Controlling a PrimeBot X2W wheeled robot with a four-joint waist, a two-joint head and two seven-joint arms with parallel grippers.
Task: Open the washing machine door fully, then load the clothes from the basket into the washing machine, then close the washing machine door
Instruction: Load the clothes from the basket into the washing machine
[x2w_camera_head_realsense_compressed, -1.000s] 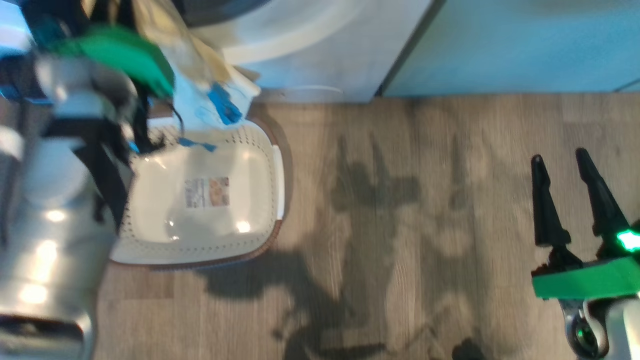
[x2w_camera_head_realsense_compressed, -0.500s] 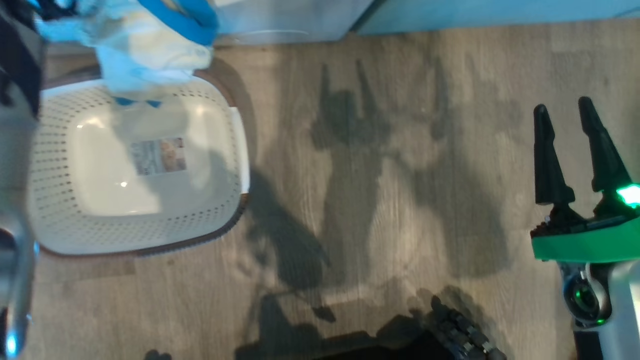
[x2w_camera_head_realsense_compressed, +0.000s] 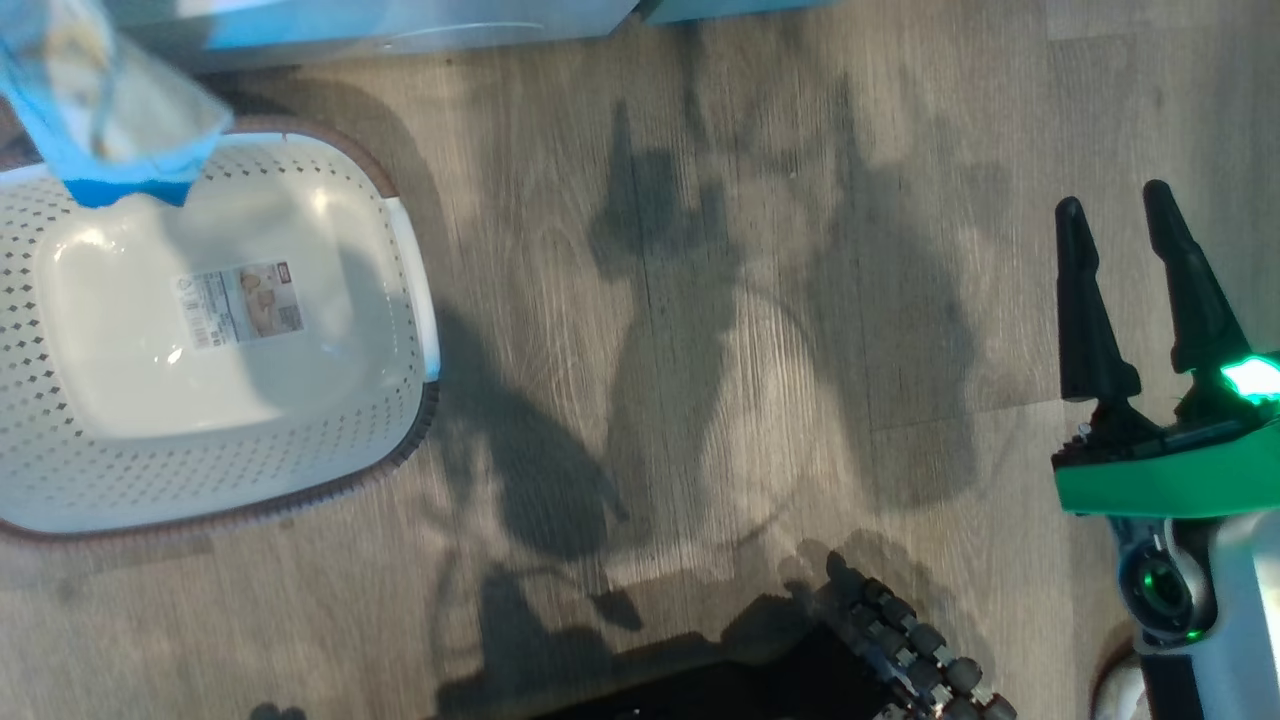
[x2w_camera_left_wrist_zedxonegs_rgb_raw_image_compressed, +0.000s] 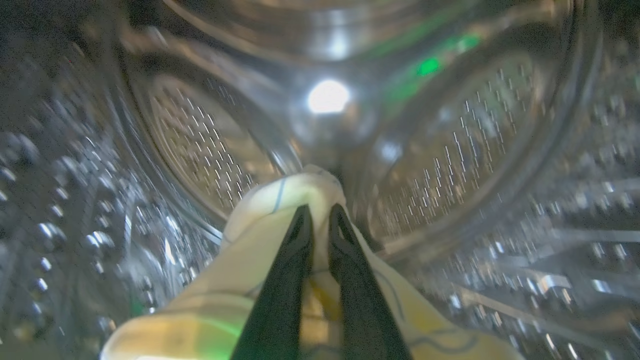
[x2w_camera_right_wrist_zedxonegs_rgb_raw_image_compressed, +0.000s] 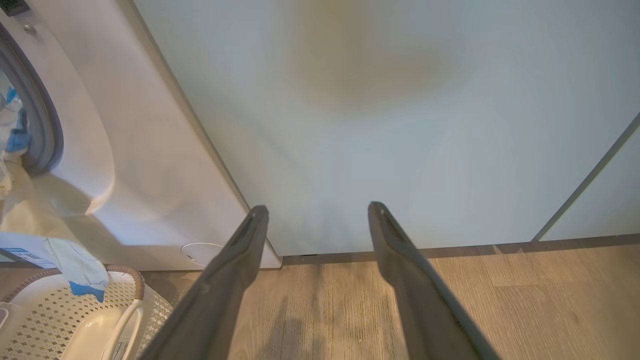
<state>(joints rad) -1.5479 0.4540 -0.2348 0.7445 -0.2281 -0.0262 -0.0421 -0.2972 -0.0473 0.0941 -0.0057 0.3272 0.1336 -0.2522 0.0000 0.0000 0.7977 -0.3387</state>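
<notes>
Head view, upper left: the clothes (x2w_camera_head_realsense_compressed: 100, 120), pale fabric with a blue edge, hang down over the far rim of the basket (x2w_camera_head_realsense_compressed: 60, 470). The basket sits at the left of the frame on the wood floor (x2w_camera_head_realsense_compressed: 700, 350), and a paper label (x2w_camera_head_realsense_compressed: 240, 305) lies on its bottom. The base of the washing machine (x2w_camera_head_realsense_compressed: 400, 25) runs along the top edge. Far right: the right gripper (x2w_camera_head_realsense_compressed: 1112, 197) hangs above the floor, fingers spread wide.

Left wrist view, centre: the left gripper (x2w_camera_left_wrist_zedxonegs_rgb_raw_image_compressed: 319, 207) is inside the perforated drum (x2w_camera_left_wrist_zedxonegs_rgb_raw_image_compressed: 200, 150). Its fingers are pressed almost together, pinching the clothes, pale yellow here, which drape back toward the bottom edge of the frame.

Right wrist view, left edge: fabric trails from the grey drum ring (x2w_camera_right_wrist_zedxonegs_rgb_raw_image_compressed: 47, 130) down to the basket rim at lower left. A round cover (x2w_camera_right_wrist_zedxonegs_rgb_raw_image_compressed: 200, 252) sits low on the machine front. Centre and right: a pale cabinet panel (x2w_camera_right_wrist_zedxonegs_rgb_raw_image_compressed: 400, 125) stands beyond the spread fingers.
</notes>
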